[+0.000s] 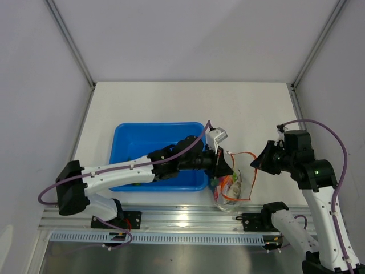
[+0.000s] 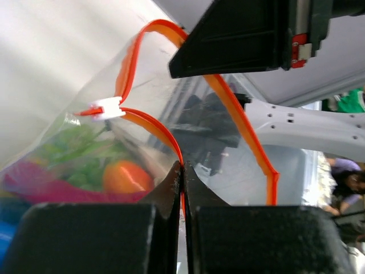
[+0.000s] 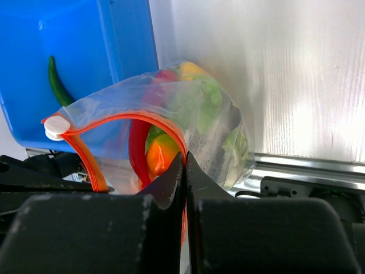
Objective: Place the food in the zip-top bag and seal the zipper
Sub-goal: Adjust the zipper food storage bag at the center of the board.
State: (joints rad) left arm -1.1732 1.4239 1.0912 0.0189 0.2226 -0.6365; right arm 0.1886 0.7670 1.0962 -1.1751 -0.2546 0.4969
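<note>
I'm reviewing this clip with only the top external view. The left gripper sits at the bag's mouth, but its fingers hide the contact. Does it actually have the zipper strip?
Observer: Yes. In the left wrist view, the left gripper is shut on the zipper, with the orange strip pinched between its fingertips.
Operator: And the right one, on the other side of the mouth?
Observer: The right wrist view shows the right gripper shut on the zipper too, where the strip curves down from the open mouth of the zip-top bag.
</note>
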